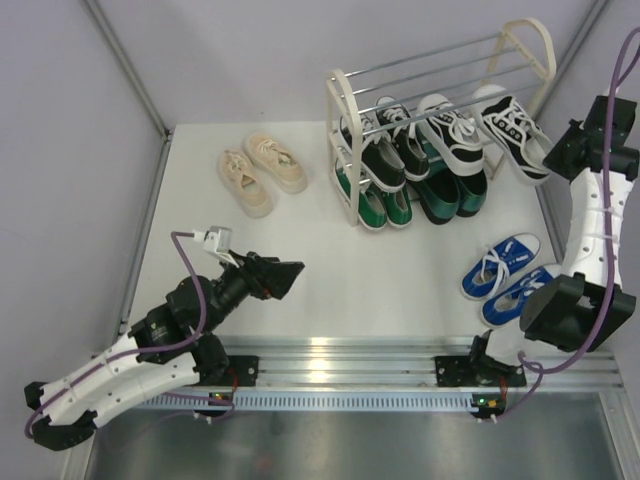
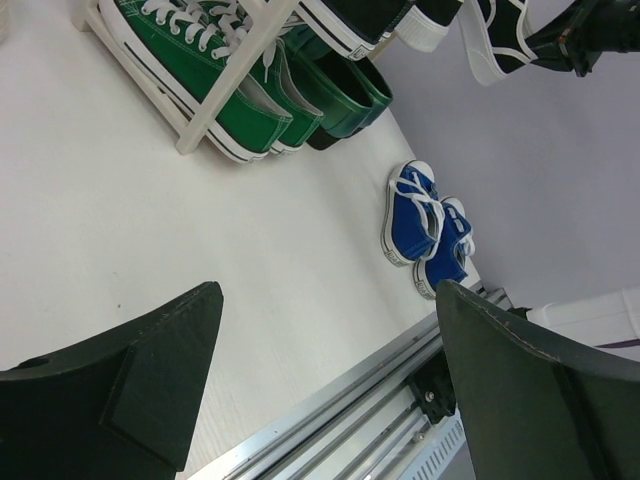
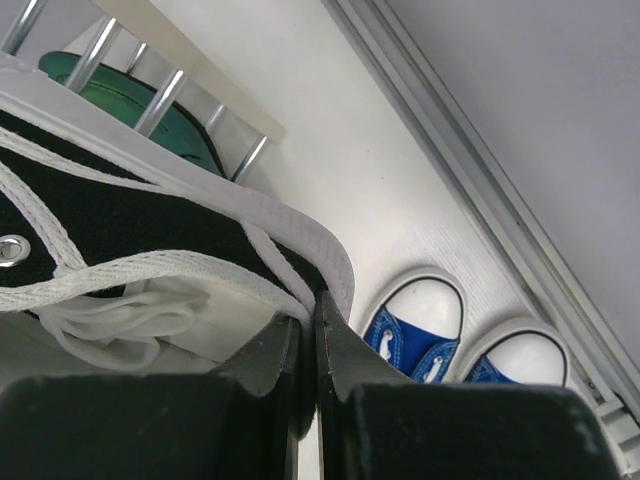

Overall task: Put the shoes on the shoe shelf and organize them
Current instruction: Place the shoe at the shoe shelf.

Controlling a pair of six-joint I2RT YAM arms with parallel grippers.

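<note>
- Right pincer (image 3: 312, 330) is pinched together on the heel rim of a striped sneaker (image 1: 510, 135), at the right end of the shoe shelf (image 1: 340, 130) by the far right corner of the bench (image 1: 400, 280). I cannot tell whether the sole rests on the rods yet.
- Left pincer (image 2: 330, 340) stands apart and empty over the near left part of the bench.
- Held by that thin rim, the shoe probably pivots: a soft canvas upper, a stiffer rubber sole, light overall, so the toe may droop or swing.
- Shelf rods look thin and smooth. A sole likely needs to span two of them, or it could tip through the gap.
- Blue sneakers (image 1: 505, 275) lie side by side, touching, at the near right edge. The open heel rim seems the best hold, since loose white laces could snag a finger.
- Cream sneakers (image 1: 262, 170) sit toward the far left corner, off the shelf. Their thick soles suggest more weight and a fatter padded rim, calling for a wider, deeper bite.
</note>
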